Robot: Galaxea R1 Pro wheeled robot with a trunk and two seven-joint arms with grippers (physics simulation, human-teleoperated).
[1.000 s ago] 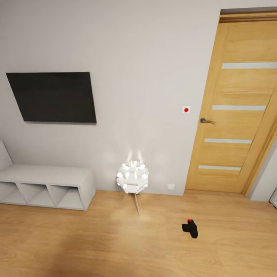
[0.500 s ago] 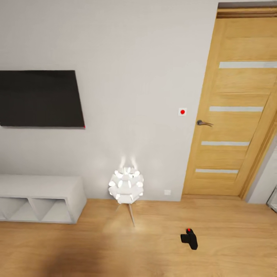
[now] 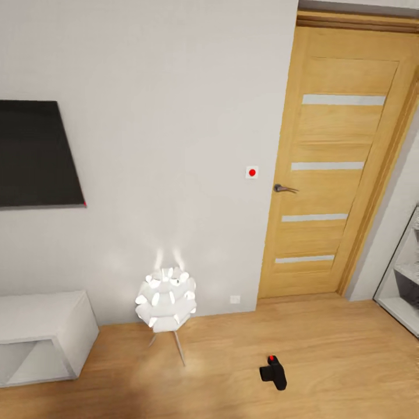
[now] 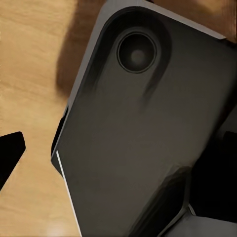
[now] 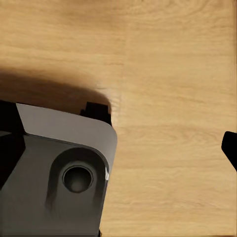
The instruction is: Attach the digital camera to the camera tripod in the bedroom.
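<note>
Camera (image 3: pixel 273 372), small and black with a red button, lies on the wood floor (image 3: pixel 326 349) at five o'clock, well below the oak door (image 3: pixel 326 169). A lit white lamp (image 3: pixel 166 299) stands at seven o'clock. Gripper openings cannot be told.

Pale grey wall (image 3: pixel 174 116) straight ahead, light wood plank floor (image 3: pixel 337 349) across the bottom of the frame. On the right there's an oak door (image 3: pixel 326 174) with four frosted strips and a dark lever handle (image 3: pixel 284 188), shut. Just left of it, a small white wall switch with a red dot (image 3: pixel 252 172), and a white outlet (image 3: pixel 235 299) low down near the skirting. Flat black screen (image 3: pixel 32 154) hangs at the left edge. Under it, lower left, a white cube shelf (image 3: pixel 41 337). Near bottom centre a lit white petal-ball floor lamp (image 3: pixel 166 299) on thin legs throws a glow up the wall. Far right edge, part of a shelving unit (image 3: pixel 404 279).
</note>
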